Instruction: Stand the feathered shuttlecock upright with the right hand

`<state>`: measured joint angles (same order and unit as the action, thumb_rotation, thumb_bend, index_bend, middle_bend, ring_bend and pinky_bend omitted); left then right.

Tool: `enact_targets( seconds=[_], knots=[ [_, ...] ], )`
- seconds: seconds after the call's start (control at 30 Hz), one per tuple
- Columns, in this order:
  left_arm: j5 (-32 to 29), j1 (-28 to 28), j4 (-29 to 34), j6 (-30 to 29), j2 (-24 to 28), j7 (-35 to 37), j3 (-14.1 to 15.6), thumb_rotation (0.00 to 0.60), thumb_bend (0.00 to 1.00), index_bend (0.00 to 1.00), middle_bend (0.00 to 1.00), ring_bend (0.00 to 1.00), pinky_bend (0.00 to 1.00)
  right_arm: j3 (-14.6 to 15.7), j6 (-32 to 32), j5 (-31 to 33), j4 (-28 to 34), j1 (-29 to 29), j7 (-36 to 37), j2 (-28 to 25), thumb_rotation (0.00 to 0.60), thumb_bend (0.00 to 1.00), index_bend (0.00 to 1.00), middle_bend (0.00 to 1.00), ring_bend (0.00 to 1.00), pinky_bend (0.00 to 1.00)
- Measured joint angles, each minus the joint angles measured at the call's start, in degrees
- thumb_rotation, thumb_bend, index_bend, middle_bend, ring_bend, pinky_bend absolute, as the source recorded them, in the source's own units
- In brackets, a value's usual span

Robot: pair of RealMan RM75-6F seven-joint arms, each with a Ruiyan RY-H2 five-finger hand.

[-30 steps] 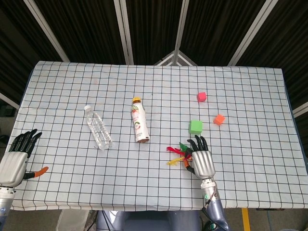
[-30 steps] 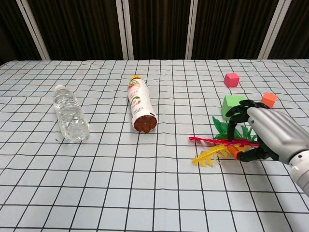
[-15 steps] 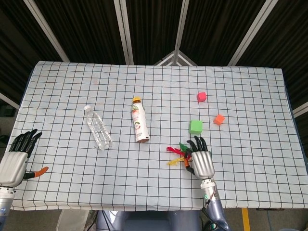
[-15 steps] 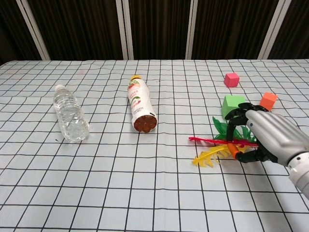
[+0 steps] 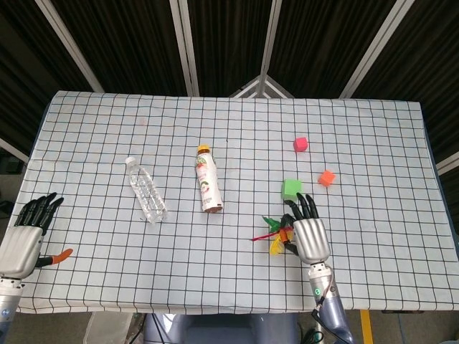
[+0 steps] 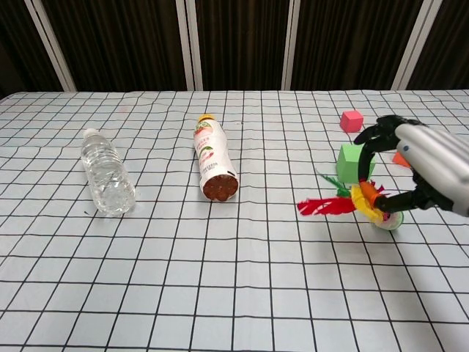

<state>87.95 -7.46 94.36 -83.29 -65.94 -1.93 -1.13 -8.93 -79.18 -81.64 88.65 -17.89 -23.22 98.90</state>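
Observation:
The feathered shuttlecock (image 6: 353, 202) has red, yellow and green feathers and a round white-green base. My right hand (image 6: 429, 169) pinches it by its feathers, just above the base, with the thumb underneath. It hangs tilted, feathers pointing left and base low over the cloth. The head view shows the same right hand (image 5: 310, 236) just right of the shuttlecock (image 5: 275, 233), near the table's front edge. At the front left corner my left hand (image 5: 23, 240) holds nothing, fingers apart.
A green cube (image 6: 355, 162) sits just behind the shuttlecock. A pink cube (image 5: 300, 144) and an orange cube (image 5: 327, 178) lie further back right. A clear water bottle (image 5: 147, 198) and a yellow-capped drink bottle (image 5: 208, 179) lie on the checked cloth (image 5: 107, 287).
My right hand has closed on the shuttlecock, lifted it off the cloth and shifted it slightly right, turning it so its base hangs low. The left hand has not moved.

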Motion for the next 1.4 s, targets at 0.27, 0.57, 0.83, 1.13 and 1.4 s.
enact_targets(
  seconds=[0.27, 0.57, 0.83, 1.13, 1.4],
  knots=[
    [0.04, 0.1, 0.09, -0.02, -0.16, -0.62, 0.16, 0.6, 0.0, 0.0, 0.0, 0.0, 0.0, -0.66, 0.85, 3.81, 3.36, 0.8, -2.39, -5.34, 0.6, 0.56, 0.58, 0.23, 0.0, 0.0],
    [-0.17, 0.06, 0.11, 0.16, -0.16, -0.72, 0.13, 0.6, 0.0, 0.0, 0.0, 0.0, 0.0, -0.61, 1.41, 6.95, 3.18, 1.53, -3.62, -7.14, 0.6, 0.56, 0.51, 0.23, 0.0, 0.0],
    [-0.31, 0.03, 0.04, 0.18, -0.17, -0.58, 0.03, 0.6, 0.0, 0.0, 0.0, 0.0, 0.0, 0.02, 0.31, 7.14, 5.49, 2.2, -5.85, -8.94, 0.6, 0.43, 0.0, 0.01, 0.0, 0.0],
    [0.03, 0.22, -0.08, -0.31, -0.2, -0.86, 0.12, 0.6, 0.0, 0.0, 0.0, 0.0, 0.0, 1.59, -3.73, 3.15, 12.59, 4.54, -6.15, -16.86, 0.6, 0.4, 0.0, 0.0, 0.0, 0.0],
    [0.22, 0.25, -0.47, -0.53, -0.26, -1.31, 0.08, 0.6, 0.0, 0.0, 0.0, 0.0, 0.0, 5.27, -7.87, -1.18, 13.86, 9.6, -0.29, -29.74, 0.6, 0.4, 0.0, 0.0, 0.0, 0.0]
  ],
)
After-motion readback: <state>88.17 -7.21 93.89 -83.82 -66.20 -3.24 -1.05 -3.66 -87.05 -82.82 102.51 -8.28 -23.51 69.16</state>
